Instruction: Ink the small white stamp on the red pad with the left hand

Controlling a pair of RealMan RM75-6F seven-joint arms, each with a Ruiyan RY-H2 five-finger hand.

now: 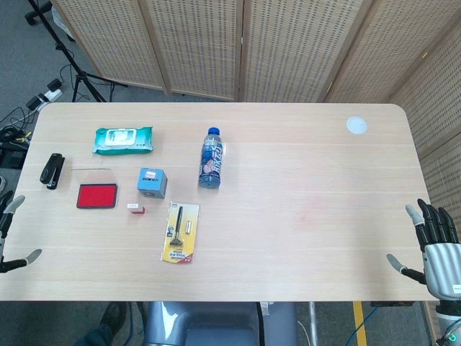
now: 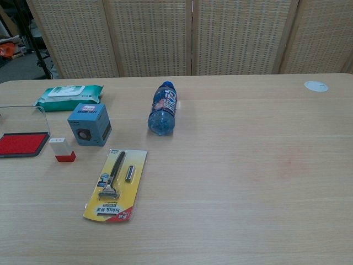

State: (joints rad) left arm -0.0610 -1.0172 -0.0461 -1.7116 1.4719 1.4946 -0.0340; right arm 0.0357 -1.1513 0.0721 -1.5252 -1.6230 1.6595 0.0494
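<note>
— Stamp (image 2: pixel 62 149) first: where does it stand?

— Small white stamp with a red base, upright on the tabletop (image 1: pixel 302 216), just beside the near right corner of the red pad (image 1: pixel 96 195) and in front of the blue box (image 1: pixel 152 182). The pad lies open, its clear lid folded back behind it. Nothing touches either one.

— And the left hand (image 1: pixel 11 234)?

— Only its edge shows in the head view, at the left border of the tabletop, well apart from the stamp. Fingers spread, nothing in them, so I judge it released. The chest view does not show it at all.

— How would you take the step well?

— My judgement: bring the left hand in from the side, over the pad, and pinch the white upper body of the stamp, keeping off the red base. The box sits near, and the razor pack (image 2: pixel 115 185) lies just in front, so fingers need a narrow approach. Lift straight, carry it a short way left, then press it flat on the red surface; a tilt would ink one edge only.

— The right hand (image 1: pixel 434 245)?

— Held up in the air at the far right edge, palm up-ish, fingers apart, holding nothing. The bottle (image 1: pixel 209 159) and the wipes (image 1: pixel 123 140) lie farther back, out of the way.
</note>
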